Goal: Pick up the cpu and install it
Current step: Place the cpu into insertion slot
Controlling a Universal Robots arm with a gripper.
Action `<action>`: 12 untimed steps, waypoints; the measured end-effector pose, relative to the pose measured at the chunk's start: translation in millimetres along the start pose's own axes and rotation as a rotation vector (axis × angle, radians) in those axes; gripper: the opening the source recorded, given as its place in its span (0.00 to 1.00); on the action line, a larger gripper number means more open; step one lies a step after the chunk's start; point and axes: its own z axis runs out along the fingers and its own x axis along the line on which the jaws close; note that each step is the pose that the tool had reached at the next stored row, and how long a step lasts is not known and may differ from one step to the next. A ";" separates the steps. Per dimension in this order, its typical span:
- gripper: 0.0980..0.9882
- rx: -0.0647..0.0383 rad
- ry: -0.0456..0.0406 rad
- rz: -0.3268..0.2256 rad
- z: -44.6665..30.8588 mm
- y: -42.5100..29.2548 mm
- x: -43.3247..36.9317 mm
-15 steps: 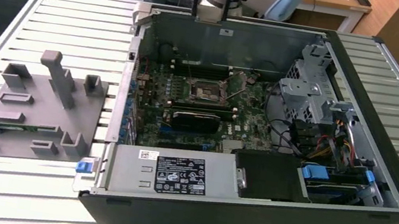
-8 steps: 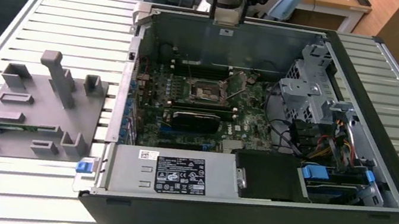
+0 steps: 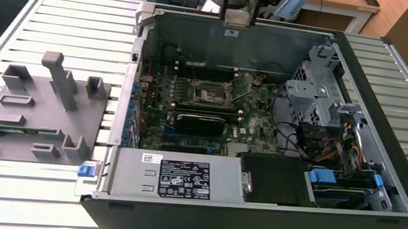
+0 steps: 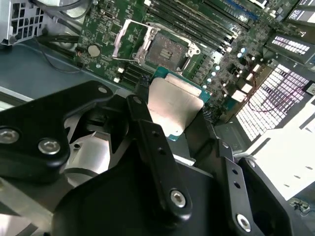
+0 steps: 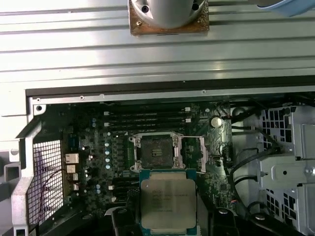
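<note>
Matte black metal, bolted and ribbed, forms the gripper, whose jaws pinch the cpu by two opposite edges. In both wrist views the flat square chip shows a brushed silvery-grey lid framed by a thin teal-green rim. It hangs above the board, just short of the socket and not seated in it.

Beyond the chip lies the socket, a dark square bed of fine contacts inside a bright steel frame. Its hinged load plate is swung open to one side. Around it spreads the dark green motherboard, studded with small silver-capped cylinders. A row of long, narrow black memory slots runs past the socket.

In the exterior view the board sits in an open computer case of grey sheet steel lying on its side. A perforated drive cage stands at the exterior view's right. A boxy labelled power supply sits along the near wall.

The case rests on a tabletop of ridged aluminium slats. At the exterior view's left sits a grey plastic fixture plate with blocky upright posts, well apart from the chip. The arm comes in over the case's far wall.
</note>
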 end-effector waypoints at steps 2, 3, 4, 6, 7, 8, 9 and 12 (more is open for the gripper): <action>0.50 0.000 -0.0001 0.004 0.1 0.0 0.0; 0.50 0.000 -0.0003 0.009 0.1 0.0 -0.1; 0.50 0.000 -0.0006 0.017 0.1 0.0 -0.1; 0.50 0.000 -0.0015 0.039 0.2 0.0 -0.1; 0.50 0.000 -0.0020 0.052 0.3 0.0 0.0; 0.50 0.000 -0.0025 0.066 0.4 0.0 -0.1; 0.50 0.000 -0.0031 0.081 0.5 0.0 -0.1; 0.50 0.001 -0.0050 0.131 0.9 0.0 0.0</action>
